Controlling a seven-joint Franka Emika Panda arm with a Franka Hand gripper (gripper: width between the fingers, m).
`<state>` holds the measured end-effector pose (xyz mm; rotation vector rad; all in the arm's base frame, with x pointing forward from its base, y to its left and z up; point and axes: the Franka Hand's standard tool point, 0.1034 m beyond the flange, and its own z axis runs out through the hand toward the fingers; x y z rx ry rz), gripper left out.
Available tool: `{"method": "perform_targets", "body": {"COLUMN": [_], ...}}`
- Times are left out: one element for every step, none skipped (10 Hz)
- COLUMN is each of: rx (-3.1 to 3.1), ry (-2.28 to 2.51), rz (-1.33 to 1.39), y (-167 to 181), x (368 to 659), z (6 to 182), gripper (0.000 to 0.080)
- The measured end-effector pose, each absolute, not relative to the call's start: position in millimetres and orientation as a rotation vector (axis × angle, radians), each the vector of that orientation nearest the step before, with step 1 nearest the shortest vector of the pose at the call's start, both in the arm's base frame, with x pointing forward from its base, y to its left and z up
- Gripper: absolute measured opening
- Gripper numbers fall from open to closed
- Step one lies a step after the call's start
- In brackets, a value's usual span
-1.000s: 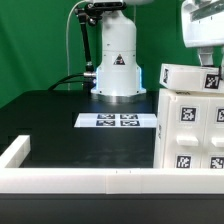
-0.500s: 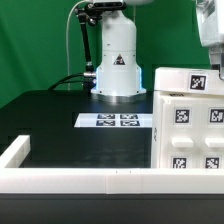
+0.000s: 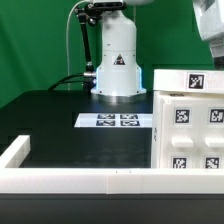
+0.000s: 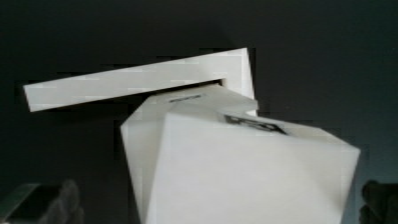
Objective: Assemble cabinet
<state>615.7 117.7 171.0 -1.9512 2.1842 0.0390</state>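
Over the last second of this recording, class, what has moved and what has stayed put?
The white slab on top of the cabinet went from tilted to lying flat but askew on it. The arm above it drew up and toward the exterior view's right. The cabinet itself shifted slightly to that view's left; the marker board and the white rail did not move.

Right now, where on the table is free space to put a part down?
The black tabletop is bare between the marker board and the white rail, out to the exterior view's left. The exterior view's right is crowded: the cabinet stands there, the arm above it.
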Motion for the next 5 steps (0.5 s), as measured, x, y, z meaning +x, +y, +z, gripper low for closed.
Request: {"method": "perform_targets", "body": {"rx": [-2.293, -2.447, -2.574, -2.703, -2.796], "ry": [1.921, 1.722, 1.538, 1.332, 1.133], "rz": [0.057, 0.043, 0.053, 0.051, 0.030], "y": [117.9, 120.5, 122.0, 123.1, 124.2], "x": [615.3, 622.4, 621.8, 623.0, 625.0], "z": [173.4, 176.9, 177.9, 179.3, 180.5], "gripper": [0.0797, 0.0797, 0.0797, 0.0797, 0.0797]}}
